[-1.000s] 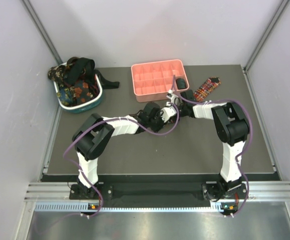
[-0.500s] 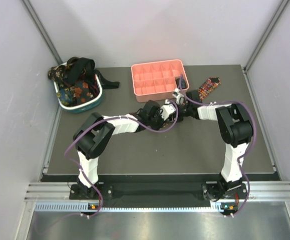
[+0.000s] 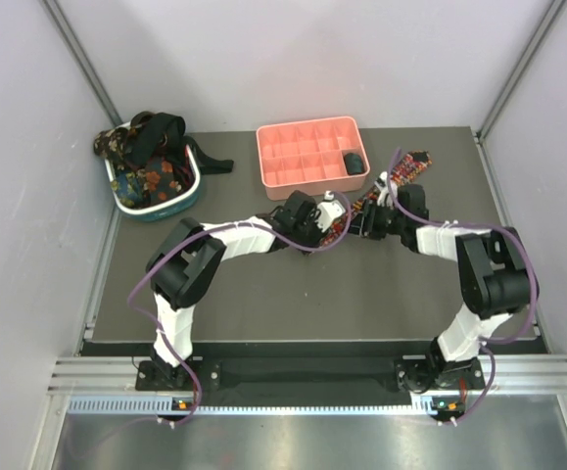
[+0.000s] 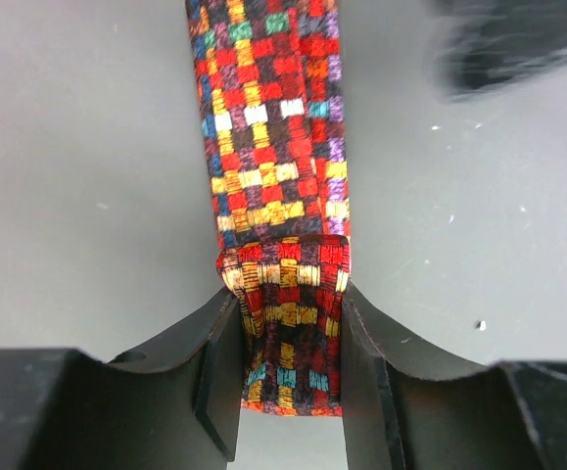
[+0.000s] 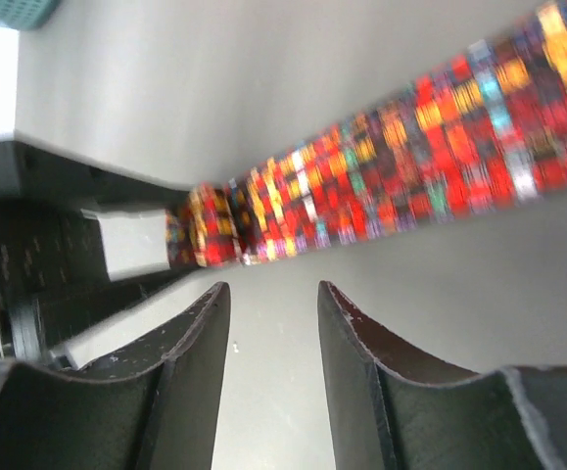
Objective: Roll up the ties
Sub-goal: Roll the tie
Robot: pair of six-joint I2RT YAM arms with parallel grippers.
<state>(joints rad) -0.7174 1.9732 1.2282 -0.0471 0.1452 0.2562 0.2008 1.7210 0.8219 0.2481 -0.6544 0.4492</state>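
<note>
Right hand (image 5: 268, 323) off tray (image 3: 263, 157), agape, empty; left hand (image 4: 283, 392) pinches plaid tie (image 4: 273, 147) folded end.

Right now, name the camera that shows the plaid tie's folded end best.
Left wrist: the tie is close and sharp, its folded end pinched between the left jaws. Right wrist shows a blurred stretch beyond its open jaws; the top view, a small strip.

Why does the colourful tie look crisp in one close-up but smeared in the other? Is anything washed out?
Left wrist view: the plaid tie is sharp; only a dark shape at the top right is blurred. Right wrist view: the tie is streaked along its length, probably motion blur, and the top left corner is blown out to white. Top external view: evenly lit and sharp.
</note>
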